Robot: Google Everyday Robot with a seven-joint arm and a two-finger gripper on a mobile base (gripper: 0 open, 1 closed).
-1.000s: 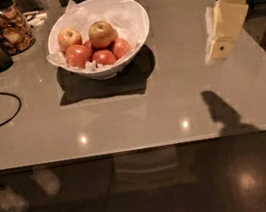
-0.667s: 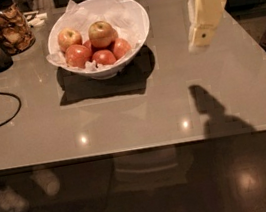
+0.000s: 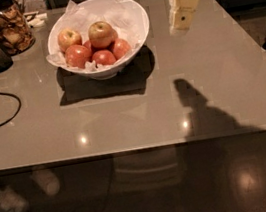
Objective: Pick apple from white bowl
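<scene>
Above table [image 3: 124, 114] hand [image 3: 181, 20] has neared white bowl [image 3: 138, 12]

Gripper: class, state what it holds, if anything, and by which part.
Nothing is held. The gripper hangs above the table, right of the white bowl and apart from it; the apple lies untouched in the bowl.

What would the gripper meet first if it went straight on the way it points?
The gripper, hanging right of the white bowl, would likely meet bare table first, not the apple; depth unclear.
</scene>
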